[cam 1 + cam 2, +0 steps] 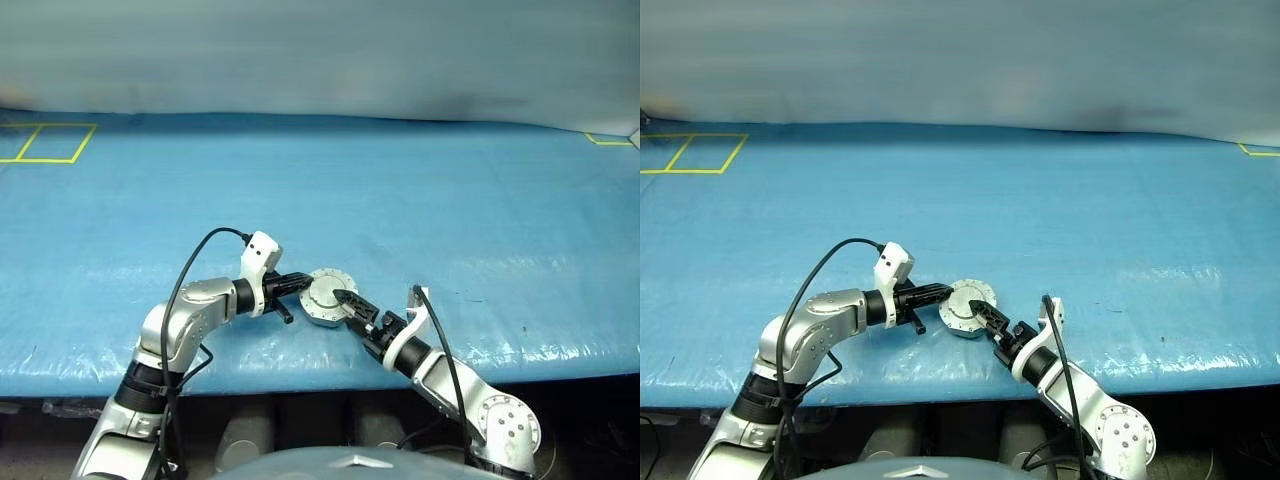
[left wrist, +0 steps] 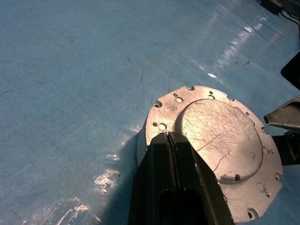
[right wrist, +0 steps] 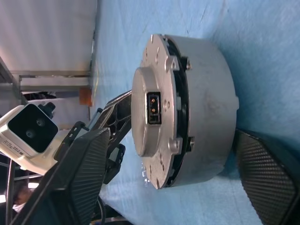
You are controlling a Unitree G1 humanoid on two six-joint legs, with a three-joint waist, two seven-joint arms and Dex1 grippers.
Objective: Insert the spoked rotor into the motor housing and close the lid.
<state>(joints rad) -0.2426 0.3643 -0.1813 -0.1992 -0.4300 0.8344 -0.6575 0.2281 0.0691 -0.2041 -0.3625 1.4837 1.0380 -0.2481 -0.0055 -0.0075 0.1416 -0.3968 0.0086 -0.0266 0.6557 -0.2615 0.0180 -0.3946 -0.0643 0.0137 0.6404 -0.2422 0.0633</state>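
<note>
The motor housing (image 1: 322, 318) stands near the front edge of the blue table. Its lid (image 1: 328, 291) lies down on top, with a thin dark gap under its rim (image 3: 180, 108). The spoked rotor is hidden. My left gripper (image 1: 305, 283) is shut, and its tips (image 2: 168, 136) rest on the lid's (image 2: 220, 140) flange on its left side. My right gripper (image 1: 345, 303) reaches in from the front right, rolled on its side and open. In the right wrist view one finger (image 3: 89, 164) stands over the lid's top and the other (image 3: 267, 173) beside the housing's (image 3: 208, 103) base.
The blue table cover (image 1: 450, 200) stretches wide behind and to both sides of the housing. Yellow tape squares (image 1: 50, 143) mark the far left corner, and a short yellow mark (image 1: 608, 140) the far right. The table's front edge (image 1: 300, 375) runs just below both arms.
</note>
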